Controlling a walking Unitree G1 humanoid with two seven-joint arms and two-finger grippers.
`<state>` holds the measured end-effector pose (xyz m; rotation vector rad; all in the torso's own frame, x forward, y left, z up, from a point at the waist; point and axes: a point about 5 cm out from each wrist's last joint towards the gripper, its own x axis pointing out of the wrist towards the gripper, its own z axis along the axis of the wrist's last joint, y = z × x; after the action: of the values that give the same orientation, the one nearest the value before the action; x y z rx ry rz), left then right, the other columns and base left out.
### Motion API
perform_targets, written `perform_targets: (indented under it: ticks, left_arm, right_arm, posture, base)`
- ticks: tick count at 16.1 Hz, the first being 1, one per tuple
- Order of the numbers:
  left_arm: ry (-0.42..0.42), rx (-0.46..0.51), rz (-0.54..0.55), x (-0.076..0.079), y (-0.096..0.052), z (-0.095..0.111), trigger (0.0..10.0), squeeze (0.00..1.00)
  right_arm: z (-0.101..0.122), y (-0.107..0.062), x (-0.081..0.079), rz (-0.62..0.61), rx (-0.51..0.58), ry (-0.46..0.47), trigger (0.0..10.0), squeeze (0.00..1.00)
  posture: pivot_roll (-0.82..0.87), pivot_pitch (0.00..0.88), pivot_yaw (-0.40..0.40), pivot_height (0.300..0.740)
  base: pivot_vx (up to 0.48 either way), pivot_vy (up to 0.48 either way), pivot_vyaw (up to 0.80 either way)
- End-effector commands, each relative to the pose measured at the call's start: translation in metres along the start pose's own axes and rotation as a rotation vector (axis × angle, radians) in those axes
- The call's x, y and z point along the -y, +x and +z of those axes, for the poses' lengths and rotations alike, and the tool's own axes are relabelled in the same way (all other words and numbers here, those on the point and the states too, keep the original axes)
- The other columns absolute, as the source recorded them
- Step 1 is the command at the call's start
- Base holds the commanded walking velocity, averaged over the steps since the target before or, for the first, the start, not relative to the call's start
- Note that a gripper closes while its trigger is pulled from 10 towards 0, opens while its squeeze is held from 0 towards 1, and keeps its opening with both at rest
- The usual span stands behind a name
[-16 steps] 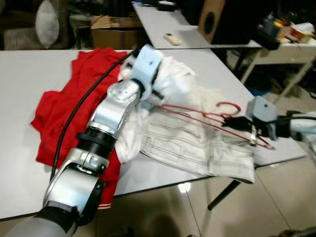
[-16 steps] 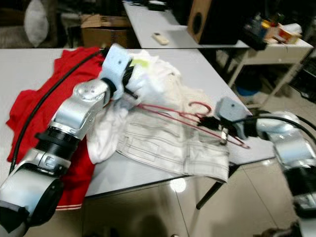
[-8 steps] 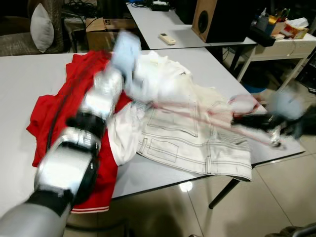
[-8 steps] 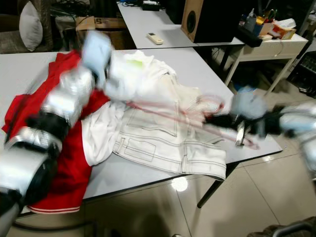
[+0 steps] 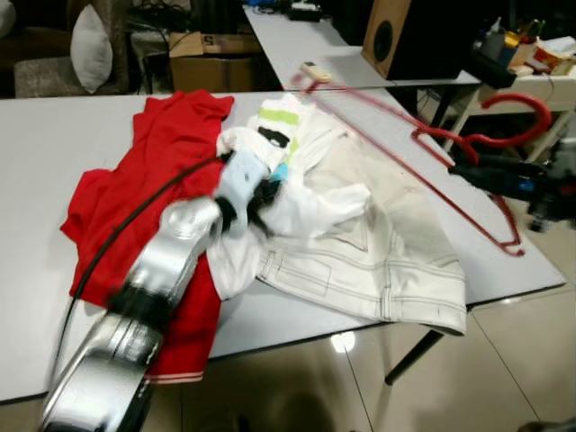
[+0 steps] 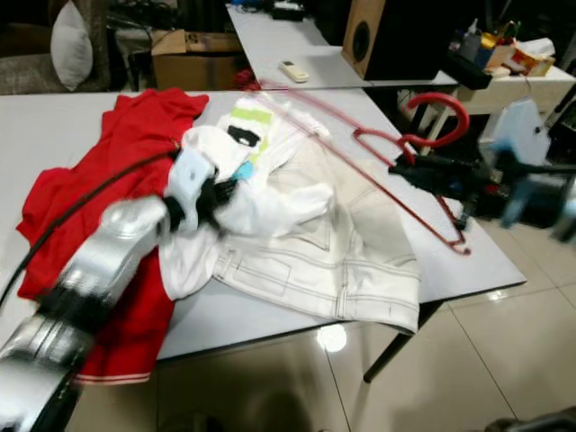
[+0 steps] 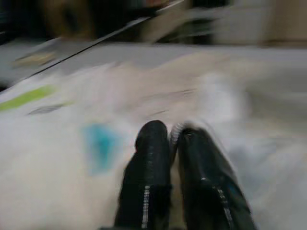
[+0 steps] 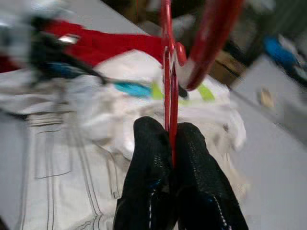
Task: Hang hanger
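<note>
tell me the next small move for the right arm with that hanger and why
Probably keep lifting the red hanger up and away from the table. The right gripper is shut on the hanger just below its hook, and the hanger's long bar hangs tilted above the white clothes, free of them. The left gripper is moving across the white clothes, so they may shift.

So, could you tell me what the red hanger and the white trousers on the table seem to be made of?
Red hanger: probably plastic-coated wire, judging by thin, stiff rods and a smooth, slightly glossy hook; clamped in the right gripper.
White trousers: seemingly heavy cotton or denim, matte, with dark contrast stitching along seams and pockets.
</note>
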<state>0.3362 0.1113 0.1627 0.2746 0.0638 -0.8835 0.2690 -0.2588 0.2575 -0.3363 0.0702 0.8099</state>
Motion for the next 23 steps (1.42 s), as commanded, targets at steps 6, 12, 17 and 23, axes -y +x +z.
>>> perform_targets:
  ticks: [6,12,17,23]
  left_arm:
    - [0.151,-0.132,-0.263,0.029,-0.06,0.021,10.0,1.0]
    - [0.005,0.047,-0.176,0.017,-0.089,0.061,10.0,1.0]
    - [-0.128,0.252,0.015,-0.006,-0.1,0.084,10.0,1.0]
    - [-0.097,0.11,0.542,-0.018,-0.092,0.033,10.0,0.0]
  right_arm:
    - [-0.004,0.042,-0.026,-0.293,0.14,0.167,10.0,0.0]
    - [-0.013,0.062,-0.052,-0.479,0.141,0.265,10.0,0.0]
    - [-0.011,0.069,-0.065,-0.526,0.199,0.314,10.0,0.0]
    - [-0.02,0.072,-0.08,-0.646,0.225,0.418,10.0,0.0]
  posture:
    - [-0.13,0.0,0.021,0.74]
    - [-0.13,0.0,0.023,0.74]
    - [-0.12,0.0,0.012,0.74]
    - [-0.12,0.0,0.021,0.74]
  base:
    - [0.0,0.0,0.0]
    - [0.0,0.0,0.0]
    - [0.0,0.0,0.0]
    - [0.0,0.056,0.0]
